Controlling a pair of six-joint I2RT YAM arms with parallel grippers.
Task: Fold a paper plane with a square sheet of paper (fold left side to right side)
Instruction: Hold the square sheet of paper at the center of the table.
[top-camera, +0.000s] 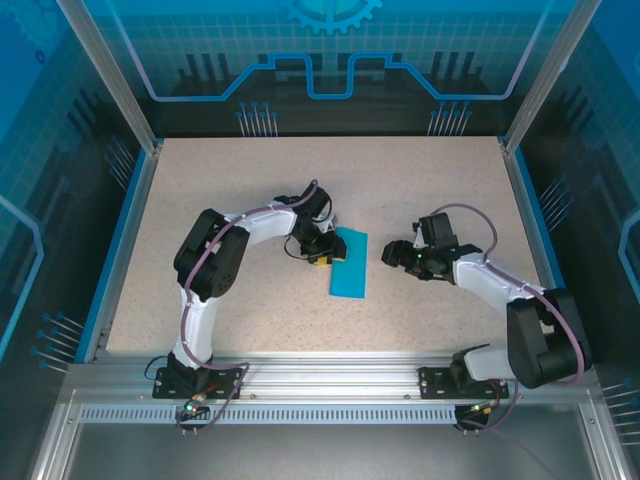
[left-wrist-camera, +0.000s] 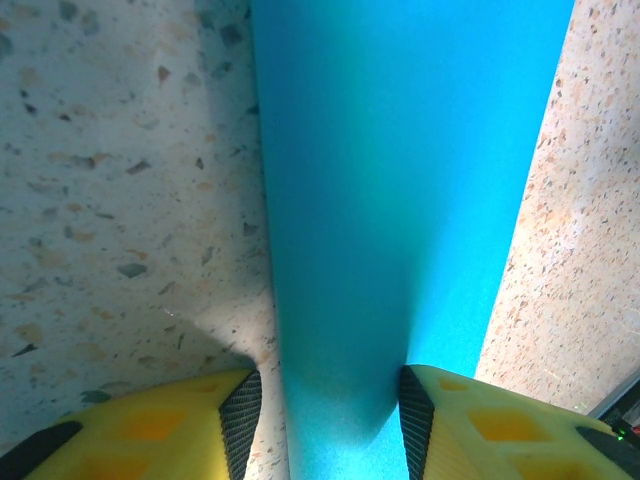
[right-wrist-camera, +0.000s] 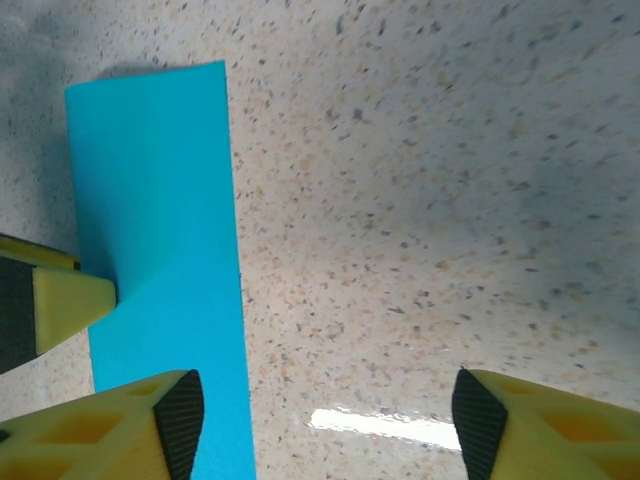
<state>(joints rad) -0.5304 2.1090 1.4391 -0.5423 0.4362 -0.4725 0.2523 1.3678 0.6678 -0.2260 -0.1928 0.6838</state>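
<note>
The square sheet of paper (top-camera: 350, 265) lies flat at the table's middle as a narrow bright-blue rectangle, doubled over along its length. My left gripper (top-camera: 322, 250) hangs over its upper left part. In the left wrist view the left gripper (left-wrist-camera: 330, 395) stands open, its fingers straddling the paper (left-wrist-camera: 400, 180) with the paper's left edge between them. My right gripper (top-camera: 392, 255) hovers just right of the paper. Seen from the right wrist, the right gripper (right-wrist-camera: 320, 405) is open over bare table, the paper (right-wrist-camera: 160, 200) beside its left finger. A left-gripper fingertip (right-wrist-camera: 70, 300) rests on the paper's left edge.
The speckled table (top-camera: 250, 180) is bounded by blue rims left and right and an aluminium rail (top-camera: 330, 375) at the front. Transparent blue panels enclose the back and sides.
</note>
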